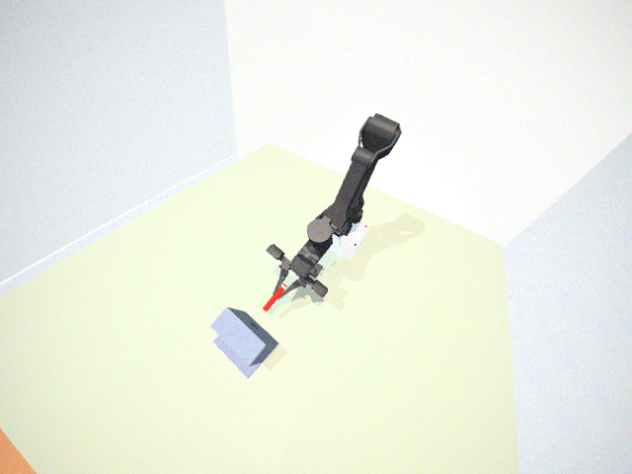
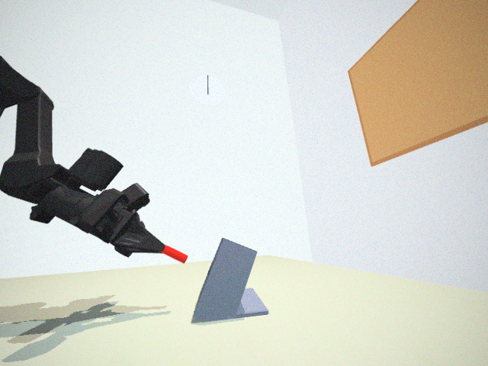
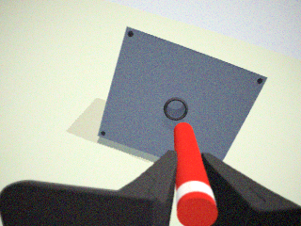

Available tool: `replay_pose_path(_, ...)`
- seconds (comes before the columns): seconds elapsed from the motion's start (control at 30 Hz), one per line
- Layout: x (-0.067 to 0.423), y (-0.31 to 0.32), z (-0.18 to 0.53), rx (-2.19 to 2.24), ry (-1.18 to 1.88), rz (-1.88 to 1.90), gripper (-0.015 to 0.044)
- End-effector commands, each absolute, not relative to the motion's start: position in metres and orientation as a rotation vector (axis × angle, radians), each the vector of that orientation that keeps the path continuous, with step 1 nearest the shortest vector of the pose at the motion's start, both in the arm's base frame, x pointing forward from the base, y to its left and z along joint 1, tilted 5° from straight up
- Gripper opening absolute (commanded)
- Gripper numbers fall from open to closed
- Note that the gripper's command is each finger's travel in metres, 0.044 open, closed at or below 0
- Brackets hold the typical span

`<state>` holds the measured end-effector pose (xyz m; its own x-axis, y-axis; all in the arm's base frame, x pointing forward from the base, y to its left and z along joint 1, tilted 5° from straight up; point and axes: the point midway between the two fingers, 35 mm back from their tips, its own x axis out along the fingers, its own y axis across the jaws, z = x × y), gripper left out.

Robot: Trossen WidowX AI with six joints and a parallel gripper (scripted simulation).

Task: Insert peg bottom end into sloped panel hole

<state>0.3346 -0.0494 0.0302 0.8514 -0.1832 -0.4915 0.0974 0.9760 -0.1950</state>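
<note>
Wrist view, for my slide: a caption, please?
Pincer grips the red peg, its tip just short of the panel's round hole.

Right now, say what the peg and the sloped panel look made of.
Peg: smooth matte red, plastic-like, with one white band; material uncertain. Sloped panel: flat matte grey-blue sheet, dark dots at its corners, possibly painted metal or plastic. Gripper: matte black, shut on the peg.

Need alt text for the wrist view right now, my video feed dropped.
A round red peg with a white band, clamped in the dark claw, points at the round hole in a sloped grey-blue square panel; its tip shows just below the hole, not yet in. The panel stands on a pale green table.
</note>
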Motion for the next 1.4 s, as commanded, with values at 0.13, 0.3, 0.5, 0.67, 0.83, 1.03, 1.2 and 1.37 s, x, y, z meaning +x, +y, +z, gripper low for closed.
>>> replay_pose_path(0.13, 0.339, -0.049, 0.029, -0.154, 0.513, -0.147, 0.0)
replay_pose_path(0.3, 0.34, -0.049, 0.028, -0.152, 0.507, -0.147, 0.0)
replay_pose_path(0.5, 0.342, -0.048, 0.027, -0.154, 0.497, -0.145, 0.0)
replay_pose_path(0.67, 0.343, -0.048, 0.025, -0.157, 0.488, -0.144, 0.0)
replay_pose_path(0.83, 0.345, -0.048, 0.024, -0.159, 0.479, -0.142, 0.0)
replay_pose_path(1.03, 0.347, -0.049, 0.022, -0.16, 0.473, -0.142, 0.0)
replay_pose_path(1.2, 0.352, -0.05, 0.019, -0.159, 0.467, -0.141, 0.0)
replay_pose_path(1.37, 0.358, -0.051, 0.014, -0.159, 0.464, -0.141, 0.0)
